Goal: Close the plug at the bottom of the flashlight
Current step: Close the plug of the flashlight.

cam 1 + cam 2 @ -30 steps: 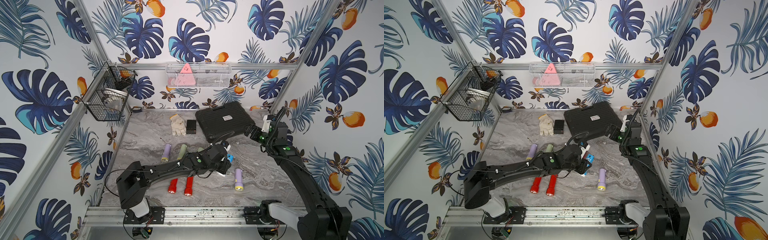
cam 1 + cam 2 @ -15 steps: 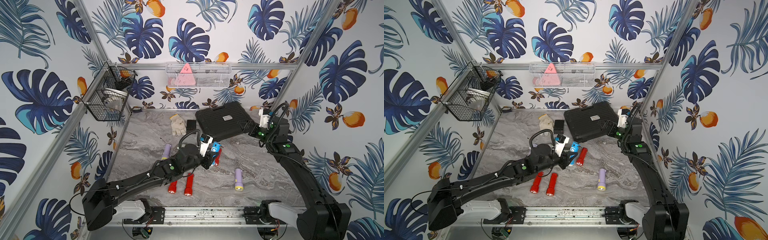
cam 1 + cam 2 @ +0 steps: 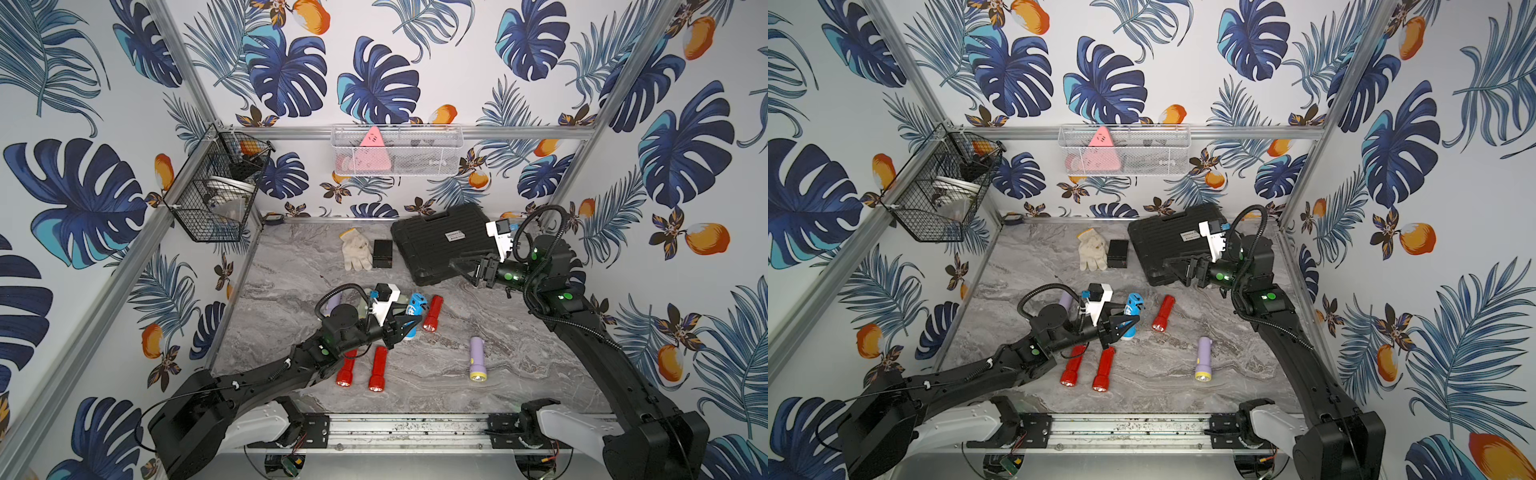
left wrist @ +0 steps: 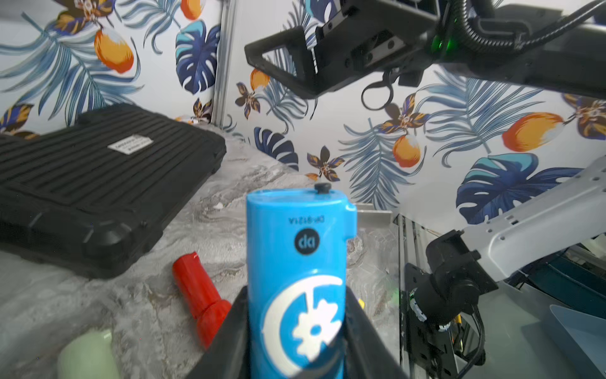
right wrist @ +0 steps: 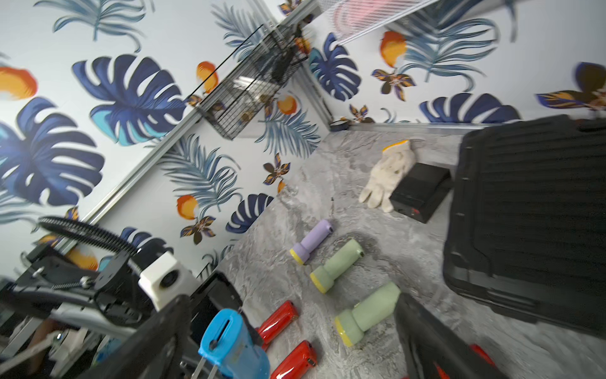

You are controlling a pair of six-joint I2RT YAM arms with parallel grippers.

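- Top views: the left gripper (image 3: 405, 326) is clamped on the blue flashlight (image 3: 417, 302), near the middle of the desk (image 3: 291, 282).
- The flashlight sits tilted in that grip. Its lower end is clear of the desk.
- A red flashlight (image 3: 432, 313) lies just beside the blue one. Two more red flashlights (image 3: 377, 370) lie side by side under the left arm, and a purple flashlight (image 3: 477, 359) lies apart towards the right arm.
- The right gripper (image 3: 459, 268) stands wide open and empty, raised in front of the black case (image 3: 436, 245) and well apart from the blue flashlight. Both top views agree (image 3: 1173, 268).
- A white glove (image 3: 356, 251) and a small black box (image 3: 382, 253) lie touching, beside the case.
- Left wrist view: both jaws press the sides of the blue flashlight (image 4: 296, 262). Its far end carries a small black nub (image 4: 322, 187) standing proud of the end face.
- The open right gripper hangs above and beyond that end, clear of it.
- Right wrist view: the picture is blurred. The right gripper's jaws frame the scene, spread wide, with nothing between them.
- The blue flashlight's end (image 5: 223, 328) faces this camera and shows a dark slot. Two green flashlights (image 5: 337, 264) lie on the desk beyond it.
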